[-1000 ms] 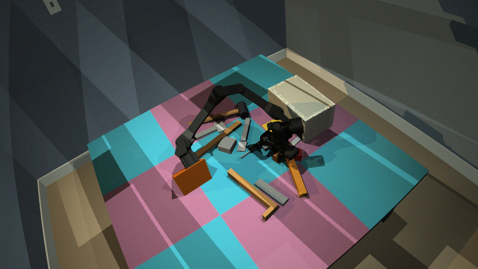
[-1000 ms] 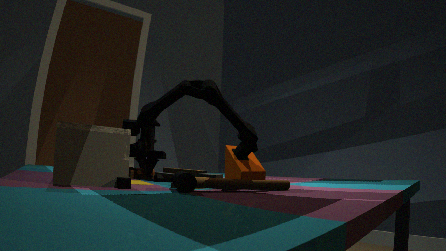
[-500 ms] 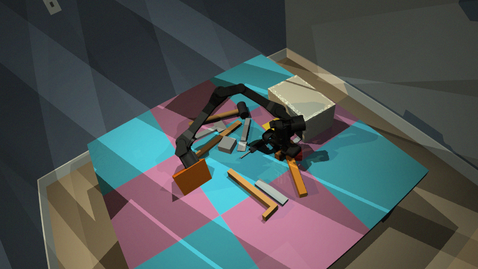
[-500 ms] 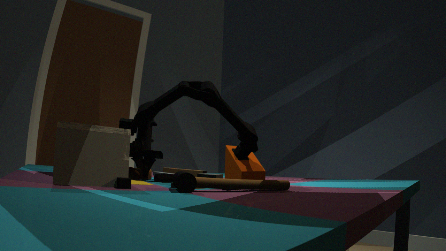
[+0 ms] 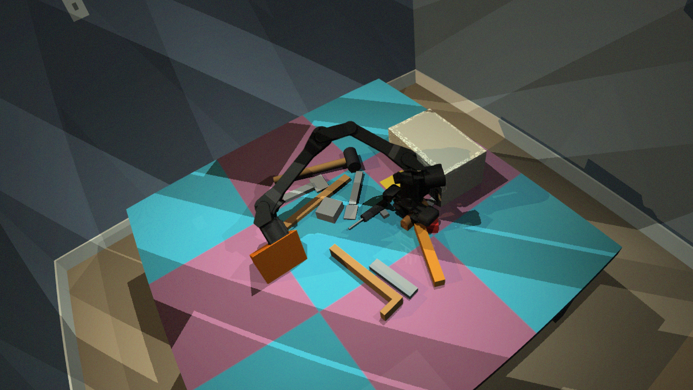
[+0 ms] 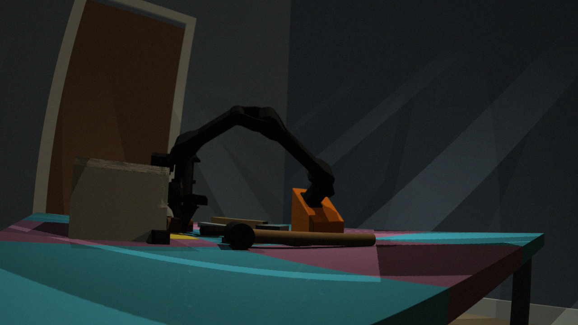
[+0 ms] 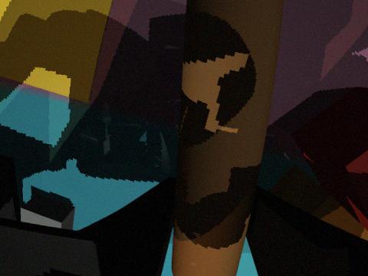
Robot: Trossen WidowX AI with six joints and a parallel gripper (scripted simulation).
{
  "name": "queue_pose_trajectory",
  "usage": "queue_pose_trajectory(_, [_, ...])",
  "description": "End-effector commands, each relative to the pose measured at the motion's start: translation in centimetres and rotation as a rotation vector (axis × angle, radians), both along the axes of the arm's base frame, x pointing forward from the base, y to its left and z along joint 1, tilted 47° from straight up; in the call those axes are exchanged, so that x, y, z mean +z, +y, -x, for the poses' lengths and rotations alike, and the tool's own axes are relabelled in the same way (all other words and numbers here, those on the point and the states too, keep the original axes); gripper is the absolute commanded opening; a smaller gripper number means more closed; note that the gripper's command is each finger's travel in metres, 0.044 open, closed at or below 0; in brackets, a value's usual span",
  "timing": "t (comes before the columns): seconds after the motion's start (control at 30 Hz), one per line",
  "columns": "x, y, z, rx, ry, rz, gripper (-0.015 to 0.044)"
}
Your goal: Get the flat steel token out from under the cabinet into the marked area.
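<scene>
My gripper [image 5: 416, 207] [image 6: 186, 227] [image 7: 208, 188] is low in front of the cabinet [image 5: 438, 140] [image 6: 117, 201]. It is shut on a brown round handle [image 7: 226, 153], whose end also shows in the top view [image 5: 406, 222]. The far part of this tool is hidden by the arm and the picture edge. A yellow patch [image 5: 387, 181] [image 6: 184, 236] [image 7: 46, 78], which looks like the marked area, lies by the cabinet front, partly covered by the arm and shadow. The steel token is not visible in any view. The vent slots cannot be made out.
A red block [image 5: 434, 226] [image 7: 356, 165] and an orange bar [image 5: 429, 254] are beside my gripper. A mallet [image 5: 352, 160] [image 6: 238, 235], a wooden bar [image 5: 317, 202] and a grey block [image 5: 329, 209] lie towards the arm base. An L-shaped stick [image 5: 363, 273] lies beside a grey bar [image 5: 393, 278].
</scene>
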State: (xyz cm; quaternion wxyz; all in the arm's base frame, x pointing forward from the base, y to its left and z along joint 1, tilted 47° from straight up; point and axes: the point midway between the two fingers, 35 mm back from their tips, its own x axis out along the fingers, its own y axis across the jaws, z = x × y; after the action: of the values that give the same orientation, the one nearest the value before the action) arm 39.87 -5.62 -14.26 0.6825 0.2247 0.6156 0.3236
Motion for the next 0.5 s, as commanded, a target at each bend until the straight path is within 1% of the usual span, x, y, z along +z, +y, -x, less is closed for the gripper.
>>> queue_pose_trajectory(0.0, [0.2,0.2,-0.3,-0.002,-0.003,-0.001,0.0])
queue_pose_trajectory(0.47, [1.3,1.4,0.0,-0.002,-0.002,-0.002,0.0])
